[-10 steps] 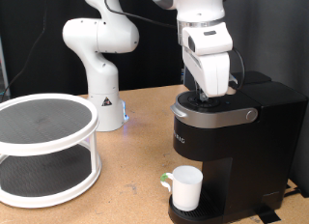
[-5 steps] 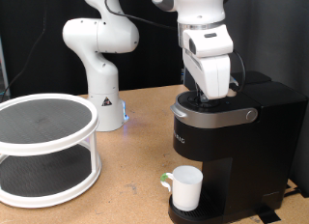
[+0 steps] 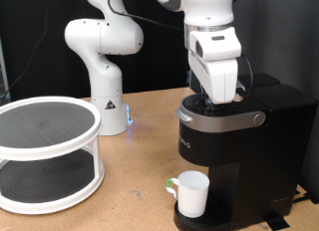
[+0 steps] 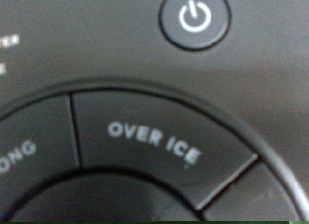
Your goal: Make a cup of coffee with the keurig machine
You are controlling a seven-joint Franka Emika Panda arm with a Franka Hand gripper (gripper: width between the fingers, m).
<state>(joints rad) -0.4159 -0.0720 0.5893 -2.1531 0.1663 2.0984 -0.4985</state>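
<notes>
Exterior view: a white robot arm reaches down from the top of the picture onto the tall black boxy coffee machine, which stands at the right of the tan wooden bench.
Claw: pressed low against the machine's top, above the silver-grey curved lid handle; its fingertips are hidden behind the hand's body, so I cannot tell how far apart they stand, and nothing shows between them.
Wrist view: filled by the machine's top panel, very close; a curved button marked OVER ICE sits mid-picture, with a round power button beside it. No fingers show here.
Cup: a plain white cylindrical ceramic mug already stands upright under the machine's head, at the near foot of the machine.
Cup's heading: long axis vertical, mouth up; its handle points to the exterior view's left.
Cup's handling: by the look of it stiff, glazed and so rather slippery, breakable if knocked; the handle or the rim seem the likeliest holds.
Machine's handling: it looks heavy and rigid, unlikely to shift under a press; its buttons want a light, square push.
Elsewhere: a white two-tier round rack stands at the left, well apart from the machine.
</notes>
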